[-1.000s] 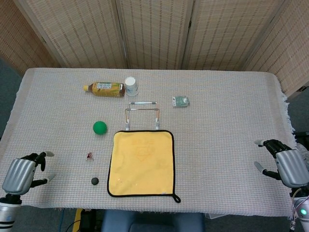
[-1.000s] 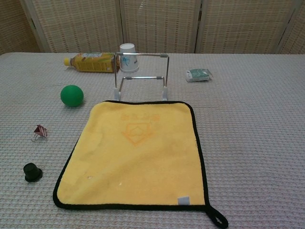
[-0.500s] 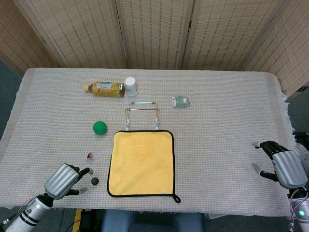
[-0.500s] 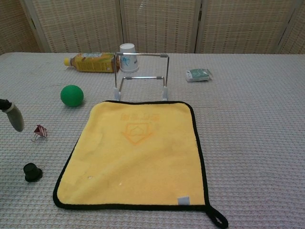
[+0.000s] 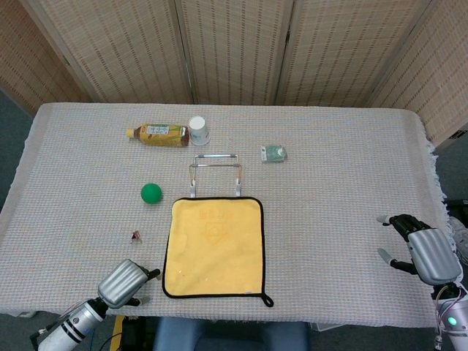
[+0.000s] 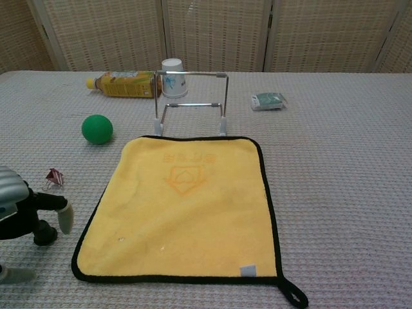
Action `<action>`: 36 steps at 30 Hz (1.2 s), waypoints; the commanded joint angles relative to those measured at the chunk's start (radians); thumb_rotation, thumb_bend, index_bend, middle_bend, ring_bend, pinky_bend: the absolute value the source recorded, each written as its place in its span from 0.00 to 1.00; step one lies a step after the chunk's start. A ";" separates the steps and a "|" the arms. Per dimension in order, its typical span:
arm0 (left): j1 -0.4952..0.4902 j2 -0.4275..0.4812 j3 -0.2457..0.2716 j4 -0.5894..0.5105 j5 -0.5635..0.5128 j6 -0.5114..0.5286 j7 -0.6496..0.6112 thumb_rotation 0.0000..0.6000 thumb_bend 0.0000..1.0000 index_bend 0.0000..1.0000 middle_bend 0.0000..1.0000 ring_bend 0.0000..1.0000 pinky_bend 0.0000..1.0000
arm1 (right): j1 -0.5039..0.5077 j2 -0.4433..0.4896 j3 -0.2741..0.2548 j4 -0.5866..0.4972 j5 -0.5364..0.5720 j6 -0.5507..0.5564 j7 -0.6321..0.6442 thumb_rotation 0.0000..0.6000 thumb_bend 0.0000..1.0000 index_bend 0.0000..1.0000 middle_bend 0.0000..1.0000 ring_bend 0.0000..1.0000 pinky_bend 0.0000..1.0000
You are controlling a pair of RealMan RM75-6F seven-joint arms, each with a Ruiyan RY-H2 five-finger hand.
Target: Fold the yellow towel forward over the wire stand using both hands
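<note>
The yellow towel (image 5: 215, 246) (image 6: 185, 206) with a black hem lies flat near the table's front edge, its hanging loop at the front right corner. Just behind its far edge stands the wire stand (image 5: 215, 173) (image 6: 190, 103), upright and bare. My left hand (image 5: 125, 283) (image 6: 22, 209) hovers close to the towel's front left corner, fingers apart, holding nothing. It covers a small black cap. My right hand (image 5: 422, 251) sits far to the right by the table's edge, fingers spread and empty; the chest view does not show it.
A green ball (image 5: 151, 193) and a small red clip (image 5: 136, 235) lie left of the towel. A tea bottle (image 5: 158, 134) on its side and a white paper cup (image 5: 199, 131) sit behind the stand. A small green packet (image 5: 273, 153) lies to the back right.
My left hand has swept right from the table's left edge to the towel's front left corner, now covering the black cap. My right hand has crept slightly left and down.
</note>
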 commanded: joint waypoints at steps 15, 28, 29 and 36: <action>-0.035 -0.084 -0.007 0.009 -0.058 -0.043 0.051 1.00 0.16 0.46 1.00 0.83 0.88 | -0.006 -0.011 -0.003 0.021 0.008 0.003 0.011 1.00 0.24 0.27 0.37 0.33 0.47; -0.060 -0.135 -0.013 0.018 -0.100 -0.076 0.087 1.00 0.16 0.46 1.00 0.83 0.88 | -0.024 -0.019 -0.006 0.051 0.018 0.022 0.043 1.00 0.24 0.27 0.37 0.33 0.47; -0.060 -0.138 -0.014 0.018 -0.103 -0.075 0.087 1.00 0.16 0.46 1.00 0.83 0.88 | -0.024 -0.020 -0.005 0.054 0.018 0.022 0.045 1.00 0.24 0.27 0.37 0.33 0.47; -0.066 -0.154 -0.018 0.022 -0.111 -0.058 0.072 1.00 0.17 0.47 1.00 0.85 0.88 | -0.025 -0.026 -0.005 0.070 0.021 0.022 0.053 1.00 0.24 0.27 0.37 0.33 0.47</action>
